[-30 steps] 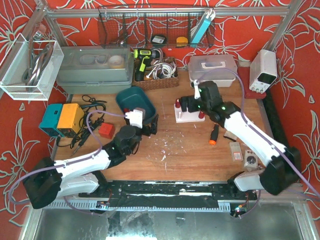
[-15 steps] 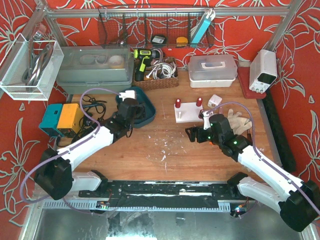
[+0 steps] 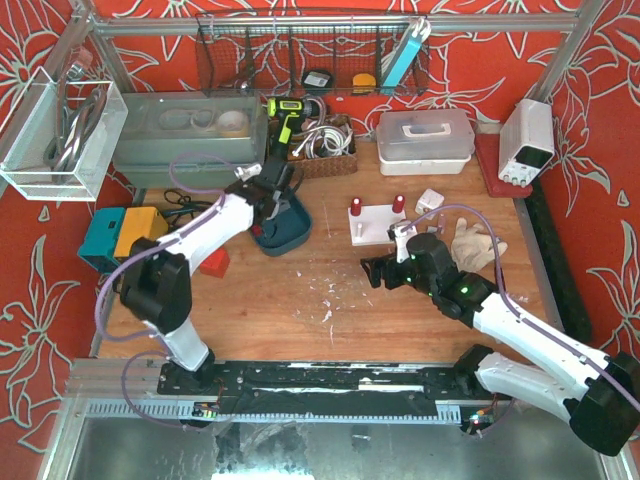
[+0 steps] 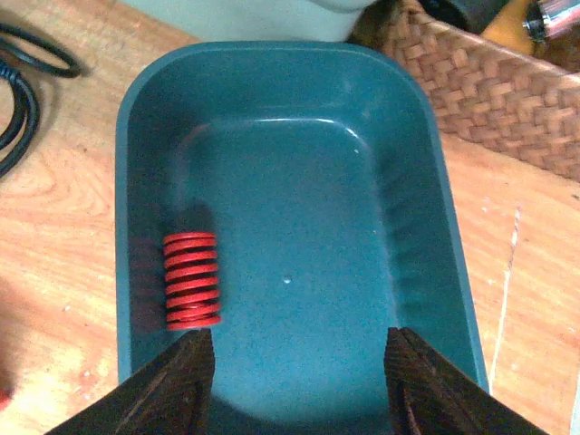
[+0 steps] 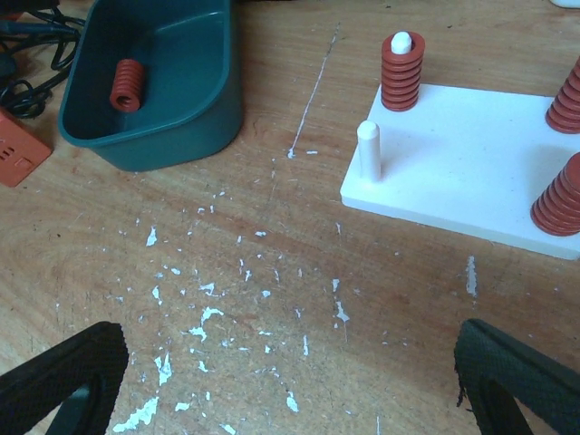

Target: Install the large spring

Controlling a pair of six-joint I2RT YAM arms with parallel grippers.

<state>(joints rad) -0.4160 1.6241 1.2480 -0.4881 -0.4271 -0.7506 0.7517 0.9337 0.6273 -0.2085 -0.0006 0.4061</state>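
The large spring (image 4: 192, 281), a red coil, lies in the left part of a teal bin (image 4: 426, 163). My left gripper (image 4: 294, 385) hangs over the bin's near end, open, with nothing between its fingers; the spring lies just beyond the left fingertip (image 4: 186, 376). The spring (image 5: 127, 84) also shows in the right wrist view, left of a white peg base (image 5: 471, 172). That base has one bare peg (image 5: 367, 149) and red springs on its three other pegs. My right gripper (image 5: 290, 390) is open above bare wood, short of the base.
A wicker basket (image 4: 507, 100) stands right behind the bin and black cable (image 4: 18, 91) lies to its left. An orange block (image 5: 18, 149) sits left of the bin. A work glove (image 3: 475, 245) lies right of the base. Boxes line the back wall.
My left arm has swung back and now reaches over the teal bin, its jaws narrower than before. My right gripper has drawn back from the peg base toward mid-table.
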